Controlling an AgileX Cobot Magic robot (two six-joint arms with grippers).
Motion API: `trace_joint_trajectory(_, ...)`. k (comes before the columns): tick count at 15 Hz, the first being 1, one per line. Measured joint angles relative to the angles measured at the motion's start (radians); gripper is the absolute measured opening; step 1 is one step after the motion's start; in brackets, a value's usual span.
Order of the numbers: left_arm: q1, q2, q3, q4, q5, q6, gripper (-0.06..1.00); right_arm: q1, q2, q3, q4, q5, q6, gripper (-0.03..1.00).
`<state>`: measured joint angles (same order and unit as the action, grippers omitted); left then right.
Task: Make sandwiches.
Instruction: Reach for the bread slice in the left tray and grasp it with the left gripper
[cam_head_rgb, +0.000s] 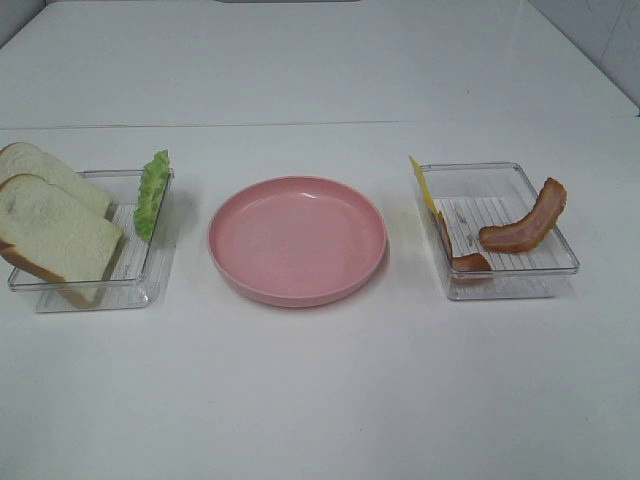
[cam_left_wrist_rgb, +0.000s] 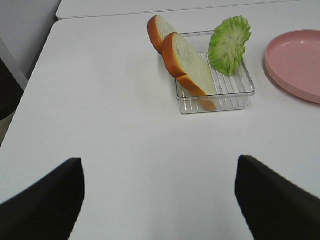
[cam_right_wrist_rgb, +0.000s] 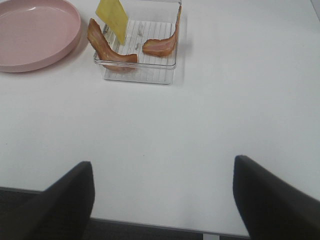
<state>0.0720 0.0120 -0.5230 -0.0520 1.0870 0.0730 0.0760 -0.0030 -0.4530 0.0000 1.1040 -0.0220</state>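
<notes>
Two white bread slices (cam_head_rgb: 55, 232) with orange-brown crust lean in the left clear tray (cam_head_rgb: 135, 290), and a ruffled green lettuce leaf (cam_head_rgb: 152, 192) stands against its right wall. The right clear tray (cam_head_rgb: 520, 285) holds a yellow cheese square (cam_head_rgb: 423, 183) on edge and two bacon strips (cam_head_rgb: 525, 222). In the left wrist view the bread (cam_left_wrist_rgb: 192, 70) and lettuce (cam_left_wrist_rgb: 229, 44) lie well ahead of my left gripper (cam_left_wrist_rgb: 160, 200), which is open and empty. My right gripper (cam_right_wrist_rgb: 162, 200) is open and empty too, short of the cheese (cam_right_wrist_rgb: 112, 17) and bacon (cam_right_wrist_rgb: 105, 45). Neither gripper shows in the high view.
An empty round pink plate (cam_head_rgb: 297, 238) sits between the two trays on the white table. The table's near edge (cam_right_wrist_rgb: 150, 223) runs just under the right gripper. A seam (cam_head_rgb: 300, 124) crosses the table behind the trays.
</notes>
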Motion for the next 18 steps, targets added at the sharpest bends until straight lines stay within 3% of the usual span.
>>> trace_joint_trajectory(3,0.000,0.219,-0.133,0.000,0.048,0.000,0.76,0.000,0.000,0.000,0.000,0.000,0.000,0.75)
trace_joint_trajectory(4,0.000,0.513,-0.288,0.003,0.120,0.000,0.76,0.000,0.000,0.000,0.000,0.000,0.000,0.75)
trace_joint_trajectory(5,0.000,0.661,-0.370,0.011,0.126,0.000,0.76,0.000,0.000,0.000,0.000,0.000,0.000,0.75)
trace_joint_trajectory(10,0.000,1.244,-0.609,-0.009,0.122,0.030,0.76,0.000,0.000,0.000,0.000,0.000,0.000,0.75)
trace_joint_trajectory(13,0.000,1.512,-0.723,-0.020,0.124,0.094,0.76,0.000,0.000,0.000,0.000,0.000,0.000,0.75)
trace_joint_trajectory(18,0.000,1.745,-0.884,-0.107,0.124,0.202,0.76,0.000,0.000,0.000,0.000,0.000,0.000,0.75)
